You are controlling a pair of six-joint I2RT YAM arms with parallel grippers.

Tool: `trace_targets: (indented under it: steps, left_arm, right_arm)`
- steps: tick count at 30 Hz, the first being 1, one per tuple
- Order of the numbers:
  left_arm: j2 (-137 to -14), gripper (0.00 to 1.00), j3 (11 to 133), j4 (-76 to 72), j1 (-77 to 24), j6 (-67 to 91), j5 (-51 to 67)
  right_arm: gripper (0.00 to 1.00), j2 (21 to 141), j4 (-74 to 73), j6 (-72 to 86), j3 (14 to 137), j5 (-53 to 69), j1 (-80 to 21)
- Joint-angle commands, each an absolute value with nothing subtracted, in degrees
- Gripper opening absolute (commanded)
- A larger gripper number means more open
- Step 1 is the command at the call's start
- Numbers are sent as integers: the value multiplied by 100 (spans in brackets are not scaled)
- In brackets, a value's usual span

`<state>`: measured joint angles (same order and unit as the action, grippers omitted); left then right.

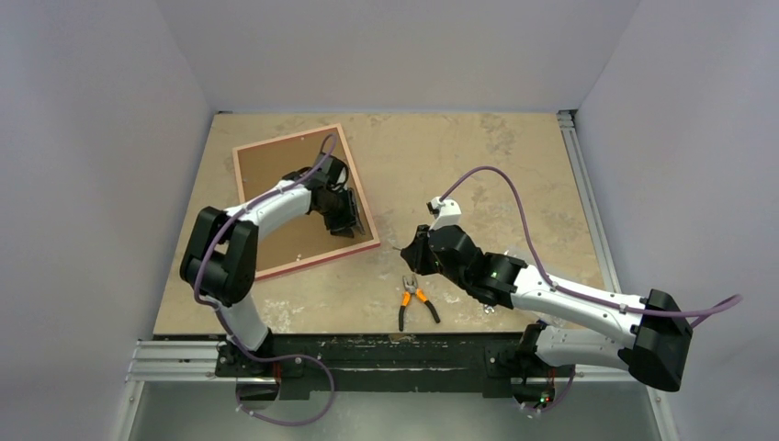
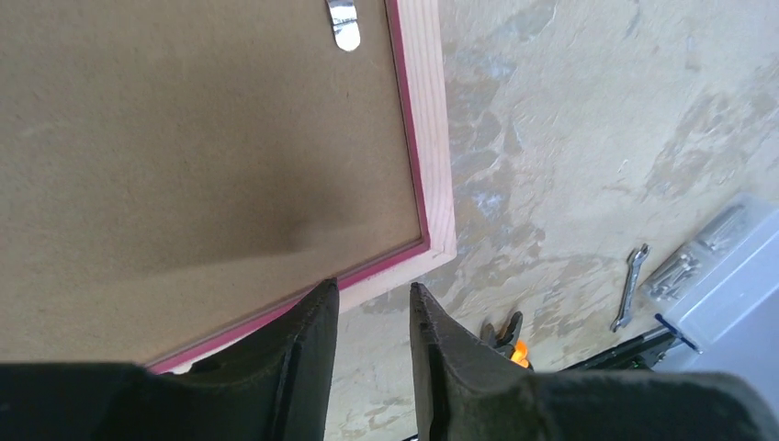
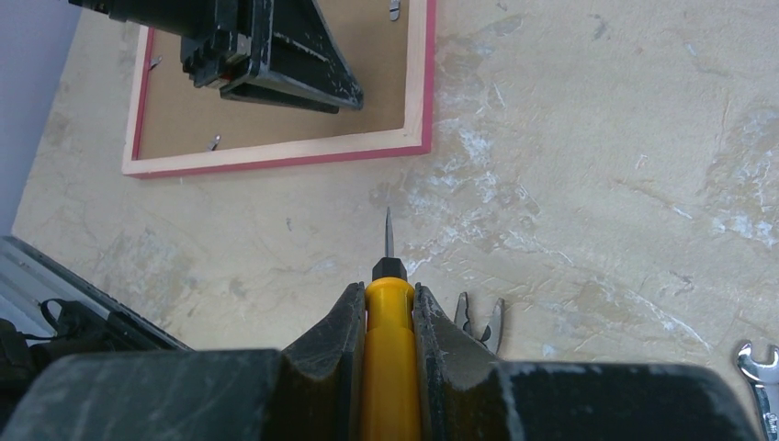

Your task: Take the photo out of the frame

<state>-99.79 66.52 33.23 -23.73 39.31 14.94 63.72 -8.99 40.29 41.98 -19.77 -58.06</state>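
Note:
The frame [image 1: 276,163] lies face down at the back left of the table, brown backing board up, with a pale wood edge and pink border [image 2: 411,156]. A metal tab [image 2: 344,23] holds the board. The photo is hidden under the board. My left gripper [image 1: 347,219] hovers over the frame's near right corner, open and empty, fingertips apart [image 2: 371,292]. My right gripper [image 3: 386,292] is shut on a yellow-handled screwdriver [image 3: 389,322], its tip pointing toward the frame [image 3: 276,152], above the table's middle [image 1: 415,246].
Orange-handled pliers [image 1: 415,299] lie near the front edge, below the right gripper. A small wrench [image 2: 630,285] and a clear plastic box [image 2: 726,266] of parts show in the left wrist view. More metal tabs [image 3: 213,142] sit along the frame's inner edge.

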Motion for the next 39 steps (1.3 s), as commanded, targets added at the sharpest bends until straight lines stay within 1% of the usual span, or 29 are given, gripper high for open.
trace_targets:
  steps: [1,4,6,9,14,20,25,29,35,39]
  left_arm:
    - [-10251,33,6848,3275,-2209,3856,1832]
    - [-10308,33,6600,3151,-2232,3964,2018]
    - [-10355,35,6497,3173,-2237,4011,2000]
    - [-10295,35,6362,3174,-2277,4087,2169]
    - [-9688,35,5828,3143,-2390,4151,2235]
    - [-8793,36,4620,2888,-2391,4337,2519]
    - [-7972,36,3783,2713,-2397,4498,2783]
    - [-7402,37,3537,2927,-2391,4394,2859]
    - [-6553,47,4049,3489,-2292,4094,2824]
    - [-6057,56,4139,3635,-2052,4114,2814]
  right_arm:
    - [0,6308,-686,4002,4345,-1912,-5783]
    - [0,6276,-680,4033,4308,-1916,-5783]
    - [0,6280,-688,4034,4311,-1907,-5783]
    - [0,6320,-716,4039,4337,-1906,-5783]
    - [0,6513,-733,4010,4483,-1773,-5783]
    - [0,6899,-878,3895,4845,-1751,-5783]
    - [0,7572,-1191,3752,5520,-1803,-5768]
    - [0,8366,-1647,3641,6335,-1777,-5647]
    - [0,9619,-2272,3272,7713,-1644,-5431]
    - [0,10411,-2717,2994,8789,-1514,-5173]
